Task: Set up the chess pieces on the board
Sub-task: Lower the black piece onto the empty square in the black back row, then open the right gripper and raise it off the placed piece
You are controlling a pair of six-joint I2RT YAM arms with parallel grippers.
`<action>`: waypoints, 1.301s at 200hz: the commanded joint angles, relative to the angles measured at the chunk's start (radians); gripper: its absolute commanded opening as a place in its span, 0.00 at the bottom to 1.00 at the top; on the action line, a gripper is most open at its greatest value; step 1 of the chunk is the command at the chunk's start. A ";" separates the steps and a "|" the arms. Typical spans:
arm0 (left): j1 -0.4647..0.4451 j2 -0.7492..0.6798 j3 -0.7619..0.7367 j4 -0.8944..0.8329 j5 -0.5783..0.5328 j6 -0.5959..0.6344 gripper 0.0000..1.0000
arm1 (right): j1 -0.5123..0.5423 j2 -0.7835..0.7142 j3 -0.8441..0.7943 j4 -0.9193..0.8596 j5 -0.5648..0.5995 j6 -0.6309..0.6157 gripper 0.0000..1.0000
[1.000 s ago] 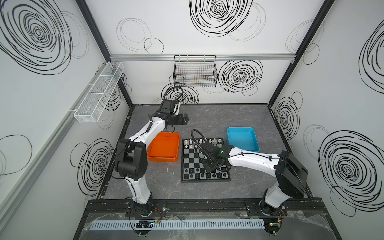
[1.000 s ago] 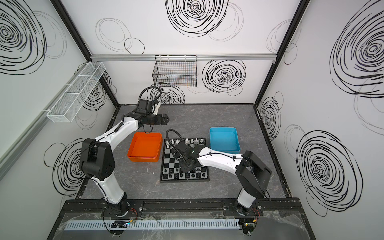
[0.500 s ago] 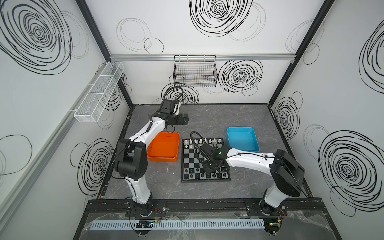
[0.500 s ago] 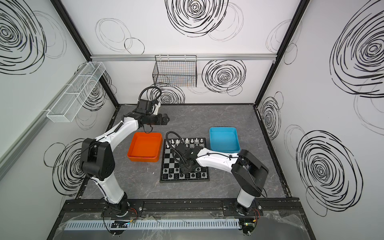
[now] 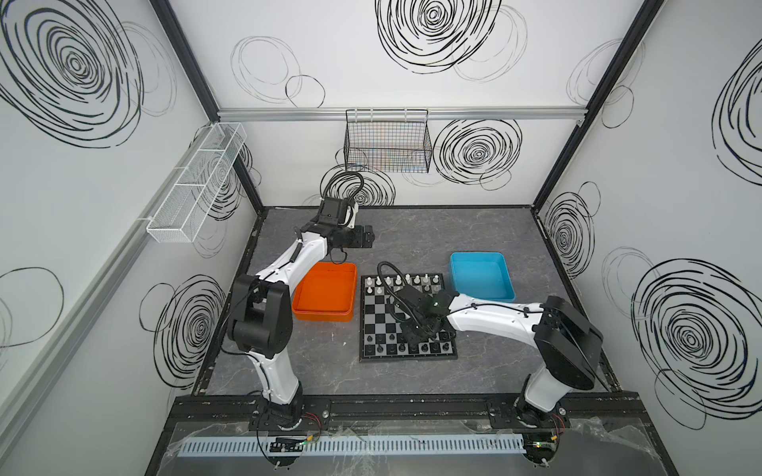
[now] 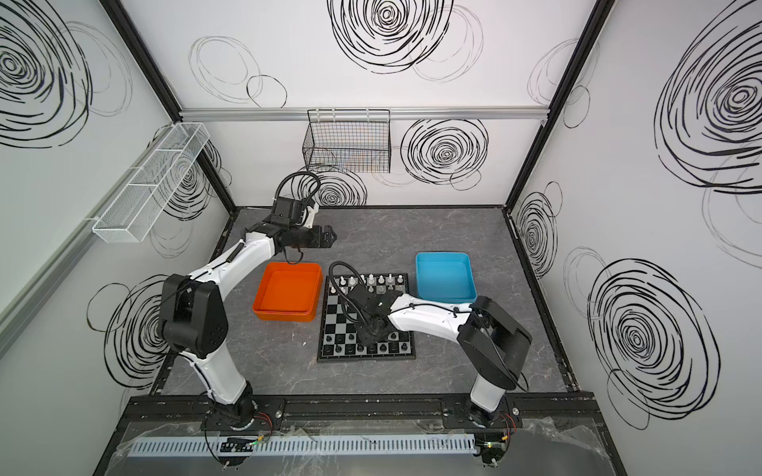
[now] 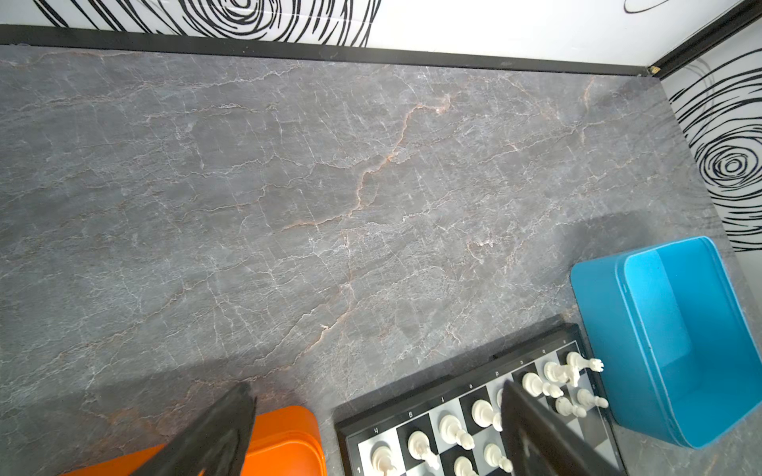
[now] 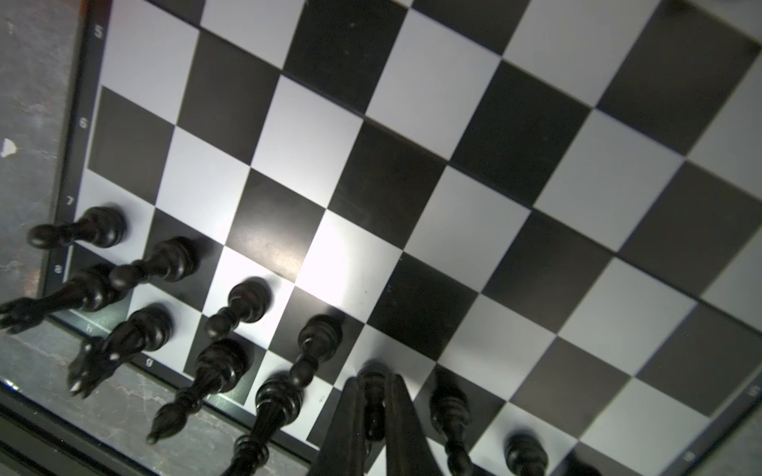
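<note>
The board [image 5: 381, 317] [image 6: 338, 325] lies mid-table in both top views. White chess pieces [image 5: 406, 280] [image 7: 453, 430] fill its far rows and black chess pieces [image 5: 389, 348] [image 8: 243, 301] stand along its near rows. My right gripper [image 5: 414, 336] [image 6: 369, 338] [image 8: 373, 381] points down over the near black rows. It is shut on a black pawn [image 8: 373, 395] whose base is at a light square; whether it touches the board [image 8: 412, 165] I cannot tell. My left gripper [image 5: 371, 238] [image 6: 332, 237] [image 7: 376, 389] hangs open and empty above the table behind the orange tray.
An orange tray [image 5: 325, 296] sits left of the board and a blue tray [image 5: 480, 276] at its far right; neither shows anything inside. A black wire basket [image 5: 387, 144] hangs on the back wall. A white mesh rack [image 5: 198, 181] lines the left wall.
My right gripper has moved only slightly over the near rows of the board, with the black pawn in it. The left arm has not moved.
</note>
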 commanded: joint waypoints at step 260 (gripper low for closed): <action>0.010 -0.042 -0.022 0.055 0.072 -0.014 0.96 | -0.014 -0.029 0.038 0.010 0.062 0.026 0.30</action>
